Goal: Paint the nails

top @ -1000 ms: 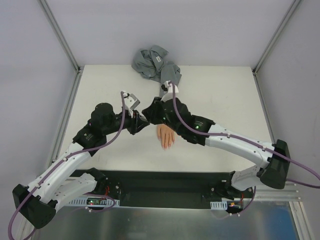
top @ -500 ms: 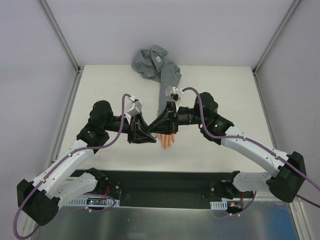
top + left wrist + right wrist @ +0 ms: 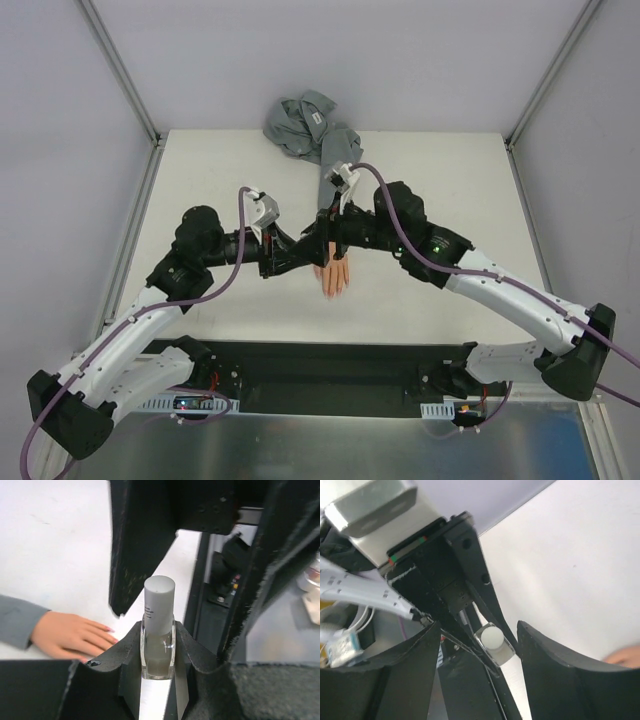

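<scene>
The peach mannequin hand (image 3: 335,278) lies palm down mid-table, its grey sleeve (image 3: 338,160) running to the back. In the left wrist view the hand (image 3: 70,636) shows pinkish nails (image 3: 109,629) at its fingertips. My left gripper (image 3: 159,645) is shut on a small clear bottle (image 3: 158,652) with a white cap (image 3: 159,605), held upright just left of the hand. My right gripper (image 3: 479,628) is open, its jaws standing either side of that cap (image 3: 491,639) without touching it. From above, the left gripper (image 3: 297,256) and the right gripper (image 3: 318,243) meet over the hand's left side.
The sleeve ends in a crumpled grey shirt (image 3: 305,122) at the table's back edge. Metal frame posts (image 3: 135,100) rise at the back corners. A black rail (image 3: 330,365) runs along the near edge between the arm bases.
The right arm kept its gripper at the left gripper's bottle. Its jaws now stand wide around the cap. Both grippers have shifted slightly toward the near edge.
</scene>
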Action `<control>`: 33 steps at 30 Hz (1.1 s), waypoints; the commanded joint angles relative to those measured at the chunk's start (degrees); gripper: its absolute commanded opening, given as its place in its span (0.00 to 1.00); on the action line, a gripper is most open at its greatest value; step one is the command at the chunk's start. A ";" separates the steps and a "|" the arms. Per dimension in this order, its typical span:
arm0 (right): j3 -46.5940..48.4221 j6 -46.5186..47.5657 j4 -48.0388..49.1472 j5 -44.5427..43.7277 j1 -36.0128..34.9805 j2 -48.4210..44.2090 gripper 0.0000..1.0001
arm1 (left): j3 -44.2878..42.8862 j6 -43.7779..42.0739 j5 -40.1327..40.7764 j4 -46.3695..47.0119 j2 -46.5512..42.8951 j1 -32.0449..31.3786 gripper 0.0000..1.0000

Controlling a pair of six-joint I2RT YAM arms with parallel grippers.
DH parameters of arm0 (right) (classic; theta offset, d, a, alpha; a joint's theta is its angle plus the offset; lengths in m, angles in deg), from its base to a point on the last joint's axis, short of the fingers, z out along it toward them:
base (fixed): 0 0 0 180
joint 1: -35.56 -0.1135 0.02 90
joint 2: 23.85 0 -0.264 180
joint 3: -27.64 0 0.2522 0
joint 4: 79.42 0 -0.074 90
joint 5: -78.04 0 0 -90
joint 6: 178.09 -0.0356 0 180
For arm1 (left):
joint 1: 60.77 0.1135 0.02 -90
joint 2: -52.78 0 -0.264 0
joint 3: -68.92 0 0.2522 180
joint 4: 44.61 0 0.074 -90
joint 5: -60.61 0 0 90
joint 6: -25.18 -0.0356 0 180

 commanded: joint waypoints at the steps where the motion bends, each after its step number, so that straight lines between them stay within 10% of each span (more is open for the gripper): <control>1: 9.40 -5.41 -16.13 -24.65 -4.00 0.74 0.67 | -1.41 -3.21 11.69 0.66 -2.71 -0.70 0.00; 14: 25.32 -18.11 -28.63 -60.08 -15.69 10.40 0.64 | -0.70 -3.13 21.37 0.48 -3.77 -0.79 0.00; 33: 27.71 -22.06 -24.51 -71.00 -20.53 18.67 0.40 | -0.53 -1.99 24.88 0.39 -5.26 -1.76 0.00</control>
